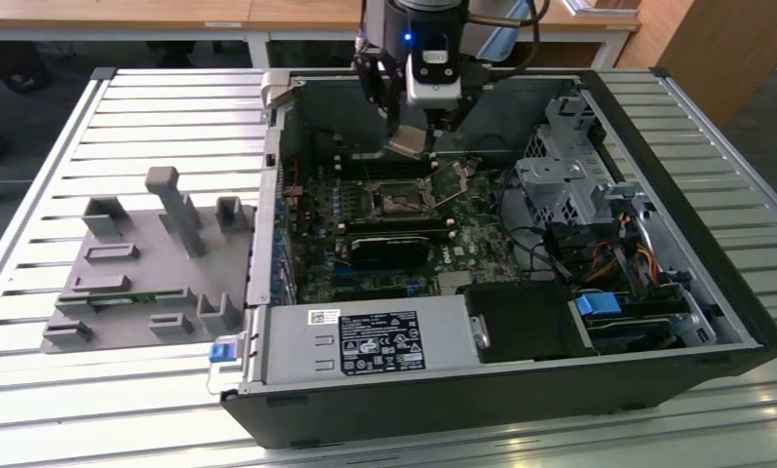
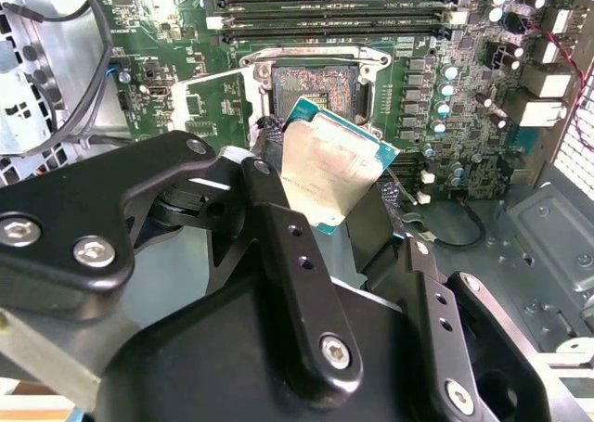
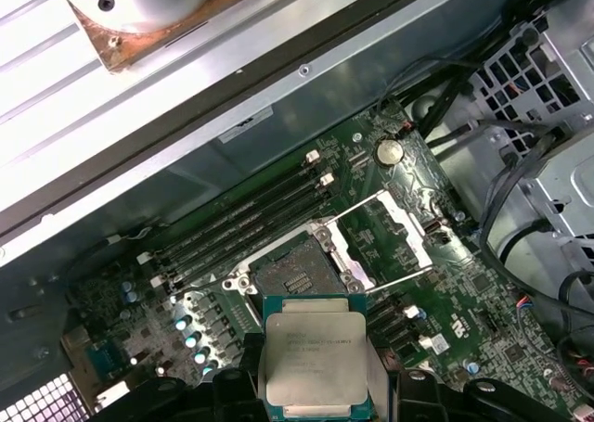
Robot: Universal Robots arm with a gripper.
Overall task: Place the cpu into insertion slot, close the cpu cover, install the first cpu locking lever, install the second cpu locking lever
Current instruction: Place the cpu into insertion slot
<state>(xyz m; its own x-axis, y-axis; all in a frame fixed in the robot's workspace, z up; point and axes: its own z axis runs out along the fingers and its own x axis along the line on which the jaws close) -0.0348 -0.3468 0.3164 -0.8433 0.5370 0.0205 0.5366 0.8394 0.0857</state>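
My gripper (image 1: 418,146) hangs inside the open computer case, shut on the cpu (image 1: 409,144), a flat square chip with a dull silvery top. In both wrist views the cpu (image 2: 329,167) (image 3: 314,357) is pinched by its edges between the black fingers (image 2: 288,246), a little above the green board. The insertion slot (image 1: 399,202) (image 2: 316,83) (image 3: 295,274) lies uncovered just beyond the chip, its dark square bare. The cpu cover (image 3: 394,227) (image 2: 209,107) is swung open beside the slot. Two thin wire levers (image 3: 399,275) stand raised next to it.
A long black card (image 1: 391,249) lies across the board near the slot, with memory slots (image 3: 241,223) on the other side. A drive cage (image 1: 570,185) and cables fill the exterior view's right of the case. A grey fixture (image 1: 147,263) sits on the slatted table.
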